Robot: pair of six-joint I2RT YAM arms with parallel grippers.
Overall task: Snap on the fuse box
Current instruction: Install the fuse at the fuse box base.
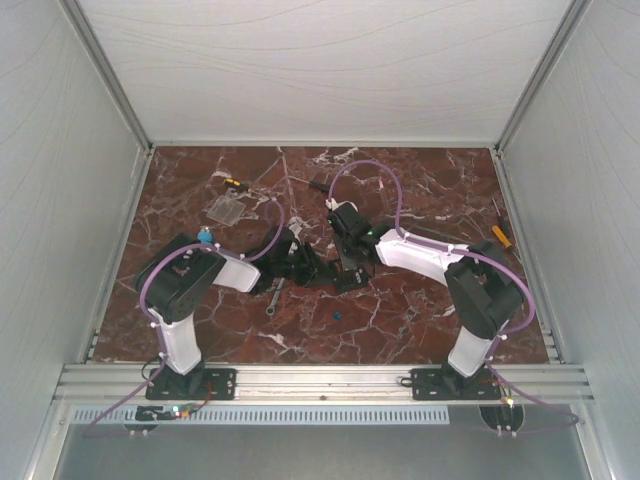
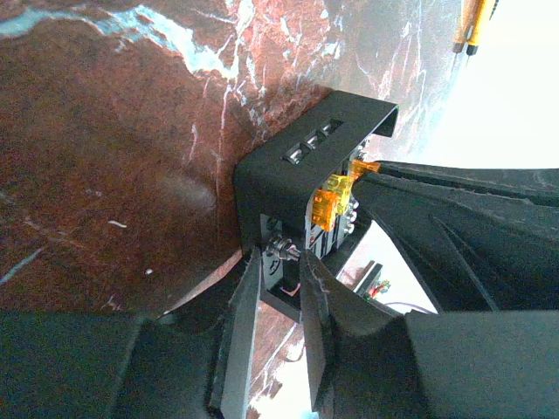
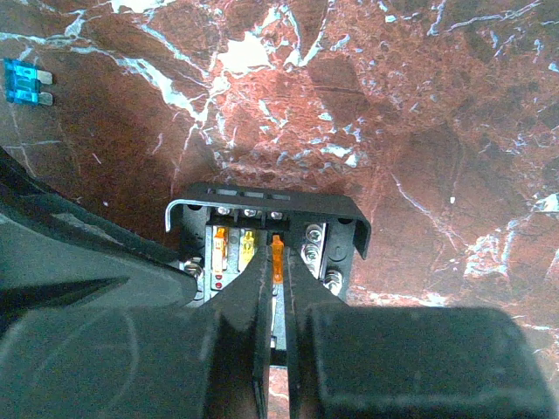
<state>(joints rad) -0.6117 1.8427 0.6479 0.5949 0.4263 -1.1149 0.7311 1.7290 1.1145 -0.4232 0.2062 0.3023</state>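
The fuse box (image 1: 335, 272) is mid-desk (image 1: 420, 180), held between both arms. The left claw (image 2: 279, 271) is at the metal screw terminal on its left end. The right claw (image 3: 278, 266) is pressed together with its tips at an orange fuse (image 3: 278, 249) in the row; whether it is pinching or pushing, I cannot tell. This looks like seating a fuse before closing up. The next move calls for a straight push while the left steadies the box. The right wrist alone shows the fuse row head-on, with a blue fuse (image 3: 22, 83) loose nearby. Only the top view shows the clear cover (image 1: 228, 208), lying well apart.
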